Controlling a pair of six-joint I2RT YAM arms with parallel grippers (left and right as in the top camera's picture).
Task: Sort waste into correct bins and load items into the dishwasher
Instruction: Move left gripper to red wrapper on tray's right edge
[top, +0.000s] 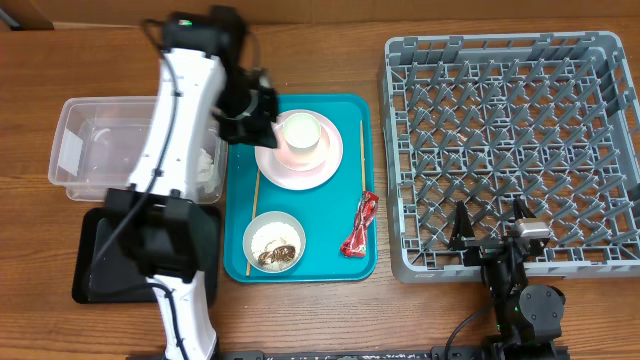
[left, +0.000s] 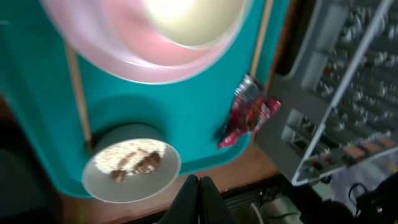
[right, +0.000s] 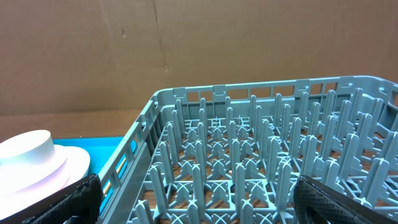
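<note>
My left gripper (left: 199, 198) is pinched shut on nothing; the round pink plate (left: 115, 53) lies apart at 12 o'clock.

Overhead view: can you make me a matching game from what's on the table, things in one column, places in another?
1 red wrapper
2 pale bowl
3 grey rack
4 clear tub

A left of the teal tray
B holds rice and brown scraps
C right of the teal tray
D lying by the tray's right edge

Pairs: 1-D, 2-B, 3-C, 4-A

teal tray (top: 345, 125), pink plate (top: 298, 170), red wrapper (top: 359, 225), grey rack (top: 510, 150)
</note>
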